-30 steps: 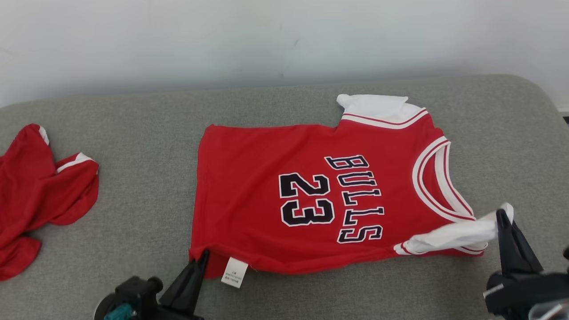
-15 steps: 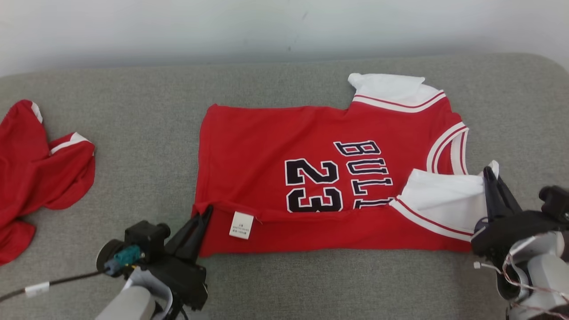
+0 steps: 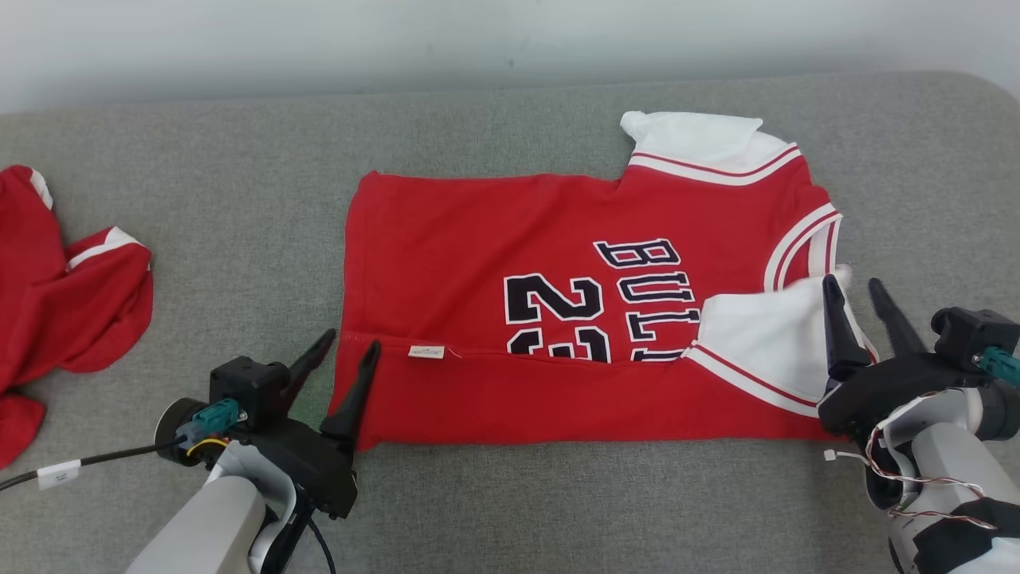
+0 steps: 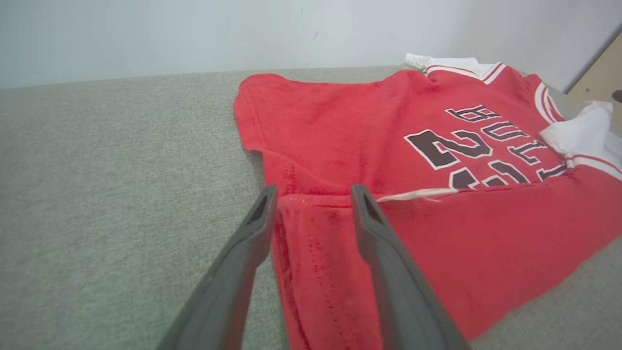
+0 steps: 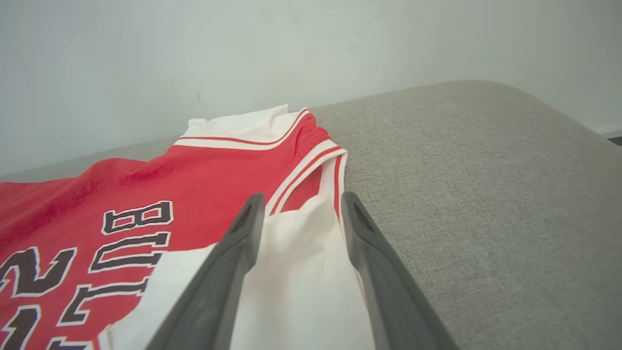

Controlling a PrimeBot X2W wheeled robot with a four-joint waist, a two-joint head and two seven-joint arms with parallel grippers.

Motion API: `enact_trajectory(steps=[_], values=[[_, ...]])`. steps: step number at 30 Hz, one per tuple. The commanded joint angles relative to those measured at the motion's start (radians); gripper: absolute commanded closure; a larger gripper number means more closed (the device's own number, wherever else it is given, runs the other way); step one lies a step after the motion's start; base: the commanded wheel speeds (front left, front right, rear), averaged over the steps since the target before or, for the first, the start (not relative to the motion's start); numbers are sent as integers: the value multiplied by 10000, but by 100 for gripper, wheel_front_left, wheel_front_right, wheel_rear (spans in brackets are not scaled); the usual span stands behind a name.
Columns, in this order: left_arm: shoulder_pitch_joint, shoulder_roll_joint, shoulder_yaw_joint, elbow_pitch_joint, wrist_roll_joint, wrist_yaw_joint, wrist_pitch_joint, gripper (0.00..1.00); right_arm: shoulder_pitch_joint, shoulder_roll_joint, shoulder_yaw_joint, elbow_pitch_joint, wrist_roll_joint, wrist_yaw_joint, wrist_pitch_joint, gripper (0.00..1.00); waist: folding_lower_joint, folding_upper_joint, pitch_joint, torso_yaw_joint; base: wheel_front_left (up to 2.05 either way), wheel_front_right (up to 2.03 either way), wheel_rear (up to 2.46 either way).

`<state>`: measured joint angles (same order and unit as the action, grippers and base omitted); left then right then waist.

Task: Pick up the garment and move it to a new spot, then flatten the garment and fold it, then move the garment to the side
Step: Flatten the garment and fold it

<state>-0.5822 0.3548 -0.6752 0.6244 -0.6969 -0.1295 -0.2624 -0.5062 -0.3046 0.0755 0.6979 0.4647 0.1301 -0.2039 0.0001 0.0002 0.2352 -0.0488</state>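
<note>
The garment (image 3: 478, 231) is a red jersey with dark lettering and white sleeves, lying flat on the grey cushion (image 3: 199, 199). Its near long edge is folded up over the number and letters. My left gripper (image 3: 351, 341) stands open at the folded hem corner; in the left wrist view the gripper (image 4: 313, 188) straddles that red corner (image 4: 311, 228) without pinching it. My right gripper (image 3: 851, 281) is open over the folded-in white sleeve (image 3: 765, 335). In the right wrist view the gripper (image 5: 302, 196) has the white sleeve (image 5: 301, 272) lying loose between its fingers.
A second red garment (image 3: 64, 311) lies crumpled at the cushion's far left. A pale wall (image 3: 510, 40) runs behind the cushion. The cushion rounds off at the far right (image 3: 980, 104). Bare grey cushion lies between the two garments and along the near edge.
Both grippers carried the jersey's near edge away from me and over its front, then opened and let go. The head camera has tilted, shifting the whole picture.
</note>
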Motion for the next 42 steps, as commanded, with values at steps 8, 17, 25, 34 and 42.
enact_trajectory(steps=[8, 17, 25, 34, 42], values=[[1089, 26, 945, -561, 532, -9, -31, 0, 937, -657, 634, -320, -466, 15, -514, 0, -1, -2, -462, -25, 0, 0, 0], [2412, -228, 1197, -815, 632, 35, -31, 0, 2339, -993, 561, -835, -657, 13, -449, 0, -1, -2, -524, 42, 0, 0, 0], [2256, -480, 1212, -201, 538, 23, 50, 0, 2557, -775, 381, -641, -1179, 13, -127, 0, -1, -2, -486, 74, 0, 0, 0], [1754, -972, 820, 835, 129, -3, 43, 100, 2312, -398, 534, 61, -943, 10, 413, 100, -1, -2, -614, 129, 0, 0, 0], [2358, -788, 568, 797, -527, 6, -21, 100, 3007, -375, 333, -95, -507, 0, 16, 100, -1, -2, -1482, 255, 0, 0, 0]])
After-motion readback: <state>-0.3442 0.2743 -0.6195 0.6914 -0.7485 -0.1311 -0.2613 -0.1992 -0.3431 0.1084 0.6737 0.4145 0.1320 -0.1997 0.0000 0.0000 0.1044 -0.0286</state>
